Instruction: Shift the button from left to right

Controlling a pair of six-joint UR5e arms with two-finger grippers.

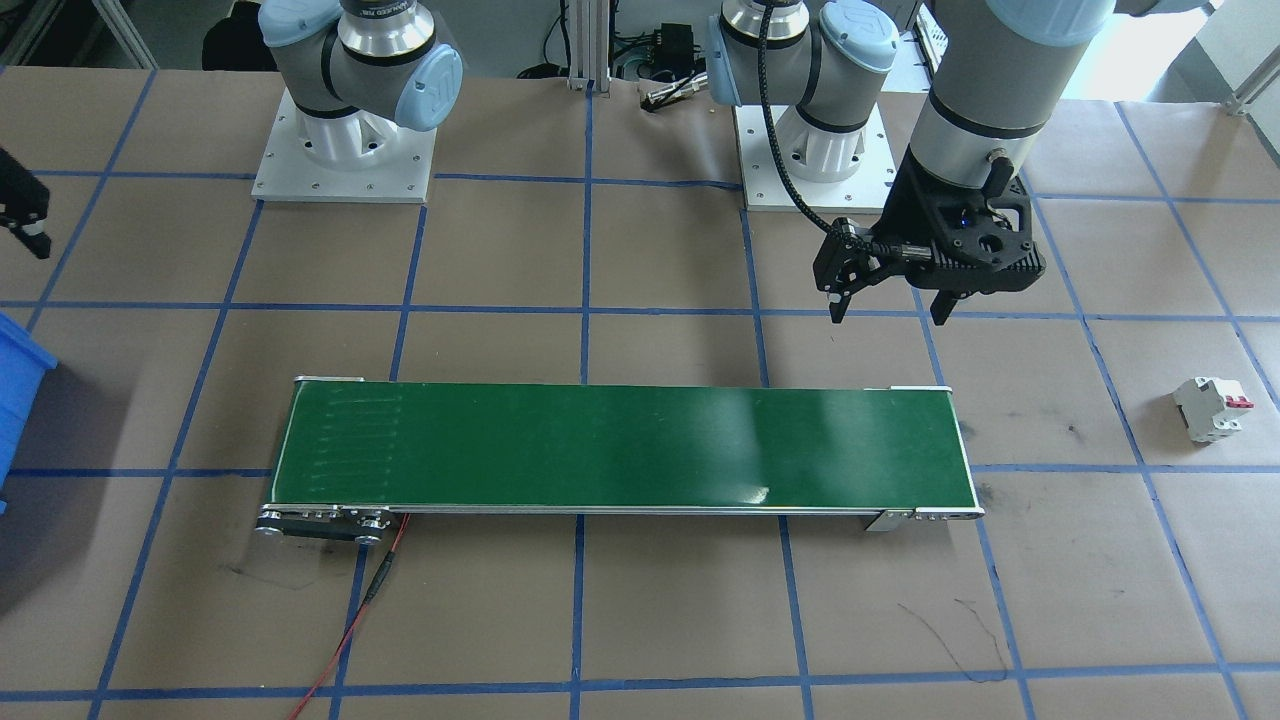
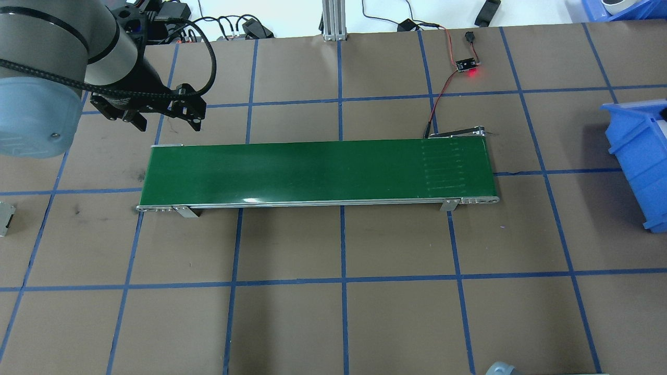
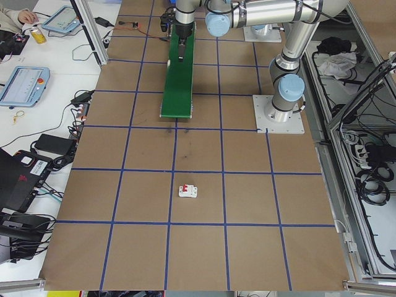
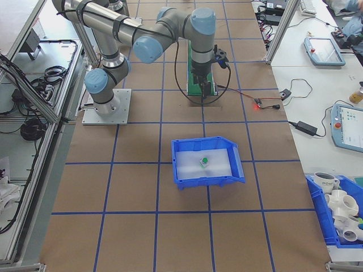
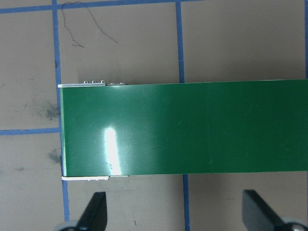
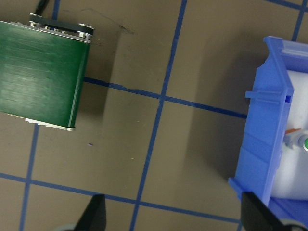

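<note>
Table: brown paper surface (image 2: pixel 344 323) marked into squares by blue tape lines.
Conveyor: long green belt (image 2: pixel 312 172) lying across the middle of the table, nothing on it; red and black wires run from its end on the robot's right to a small board (image 2: pixel 467 65) with a red light.
Blue bin: open-fronted bin (image 4: pixel 207 161) on the table at the robot's right, well apart from the conveyor's end; white lining inside.
Left gripper: (image 1: pixel 885 300) hangs above the conveyor belt near its end on the robot's left; fingers spread apart, nothing between them. In the left wrist view both fingertips (image 5: pixel 94 211) frame bare paper below the belt's edge.
Right gripper: (image 6: pixel 171 216) fingers spread wide and empty in its wrist view, over the table between the conveyor's end and the bin wall.
Circuit breaker: white boxy part with red lever (image 1: pixel 1212 407) on the table well beyond the conveyor's left end.
Button: green-capped button (image 4: pixel 203 161) sits inside the blue bin, near its middle, touched by neither gripper.
</note>
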